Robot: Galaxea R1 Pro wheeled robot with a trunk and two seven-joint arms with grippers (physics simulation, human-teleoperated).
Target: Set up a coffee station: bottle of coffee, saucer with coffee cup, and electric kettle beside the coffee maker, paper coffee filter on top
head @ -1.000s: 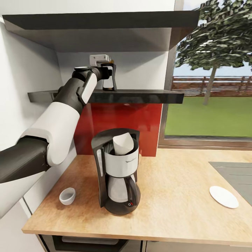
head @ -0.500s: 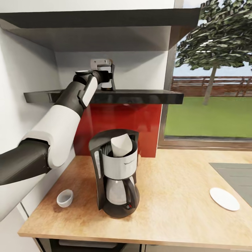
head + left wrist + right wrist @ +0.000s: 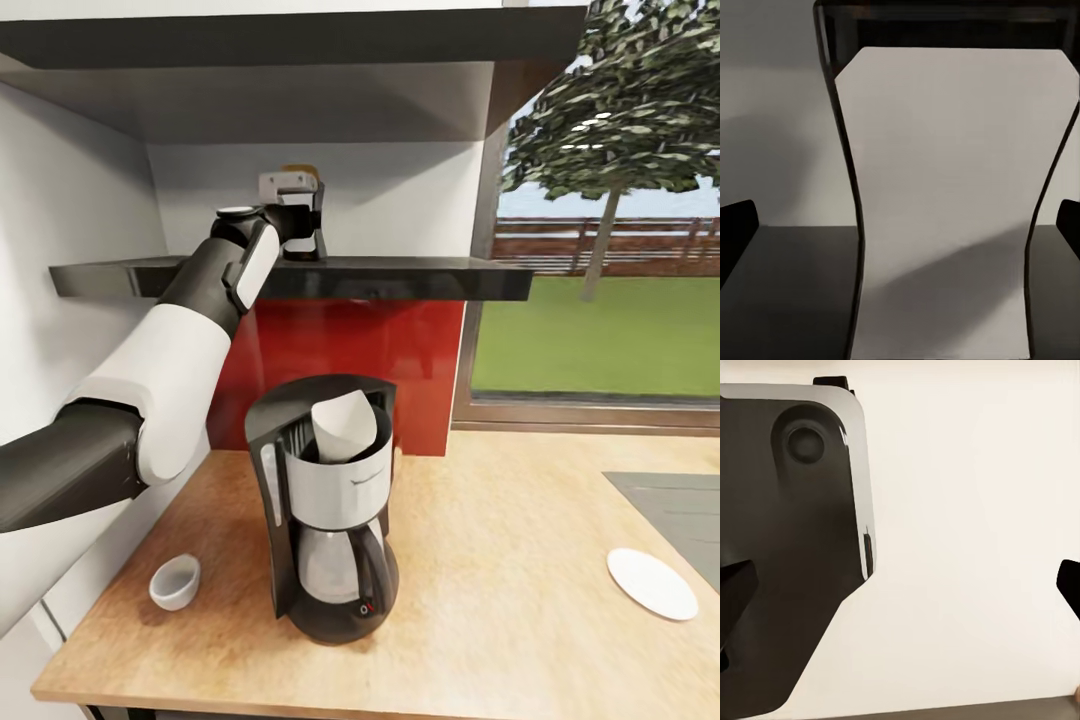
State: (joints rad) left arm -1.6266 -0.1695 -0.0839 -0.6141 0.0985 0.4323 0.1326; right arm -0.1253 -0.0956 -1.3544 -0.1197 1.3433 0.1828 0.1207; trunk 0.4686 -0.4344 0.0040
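The wooden worktop (image 3: pixel 500 560) fills the lower half of the head view, running from the lower left corner to the right edge. Above it, across the upper middle of the frame, a dark kitchen shelf (image 3: pixel 400 276) juts from the white wall, with a red backsplash (image 3: pixel 340 360) beneath it. The left arm (image 3: pixel 170 370) rises from the left edge towards the upper centre, and the left gripper (image 3: pixel 305 215) sits at shelf height around the bottle of coffee (image 3: pixel 308 225), which stands upright on the shelf; a bit of its yellowish top shows just above the gripper body. In the left wrist view the bottle (image 3: pixel 945 202) stands close and centred, with a pale label and dark glass above it, and the dark fingertips (image 3: pixel 736 225) lie apart at both frame edges, clear of its sides: the jaws are open, not yet pressing the bottle.

At lower centre of the head view stands the coffee maker (image 3: pixel 325 510), black and silver, with a white paper coffee filter (image 3: pixel 345 425) set in its top. A white saucer (image 3: pixel 652 583) lies at the lower right, well apart from the machine. A small pale coffee cup (image 3: pixel 175 582) sits at the lower left, near the worktop edge.

In the right wrist view the right gripper (image 3: pixel 900 585) has its dark fingertips at opposite frame edges, jaws wide open and holding nothing, facing a pale surface and a dark grey rounded panel (image 3: pixel 787 547).
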